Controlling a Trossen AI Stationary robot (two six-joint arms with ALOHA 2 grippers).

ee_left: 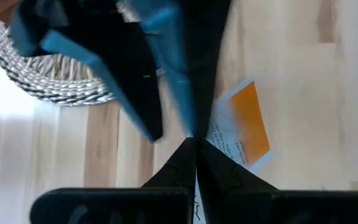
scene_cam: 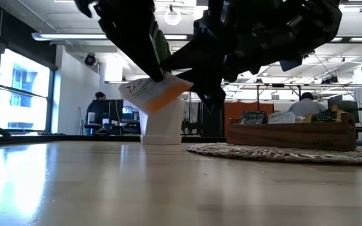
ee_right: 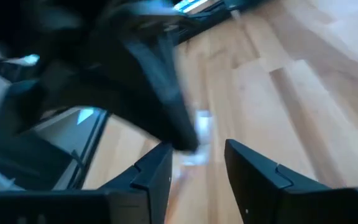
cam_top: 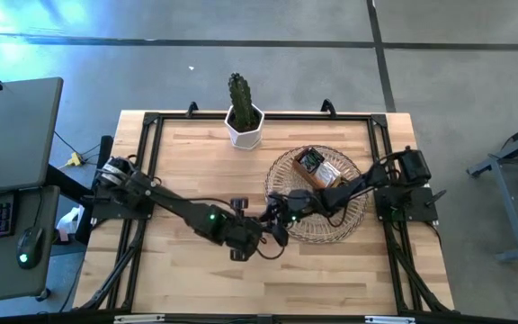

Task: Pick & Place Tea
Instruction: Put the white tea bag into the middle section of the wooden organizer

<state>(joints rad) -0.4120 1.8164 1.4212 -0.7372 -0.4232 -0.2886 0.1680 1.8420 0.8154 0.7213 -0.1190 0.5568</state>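
Observation:
My left gripper (scene_cam: 159, 74) is shut on a white-and-orange tea sachet (scene_cam: 159, 94) above the bare wood near the table's middle (cam_top: 275, 230), just left of the round wicker tray (cam_top: 349, 220). My right gripper (ee_right: 197, 168) is open and empty. It reaches in from the tray side (cam_top: 283, 203) and stands close beside the sachet (ee_right: 201, 124). Whether it touches the sachet I cannot tell. More sachets (scene_cam: 253, 117) stand in the brown wooden box (scene_cam: 294, 135), which rests on the tray. My left gripper pinches the sachet between its two shut fingers at one white edge (ee_left: 215, 138). The fingers come from above, slanting down. The sachet hangs tilted below them, its orange part (ee_left: 253, 124) away from the fingers, lifted clear of the table.
A white pot with a cactus (cam_top: 244, 117) stands at the table's far edge, left of the tray. A black frame (cam_top: 151, 126) runs round the table. Bare wood (cam_top: 196, 279) lies toward the near edge. People sit in the room behind (scene_cam: 99, 107).

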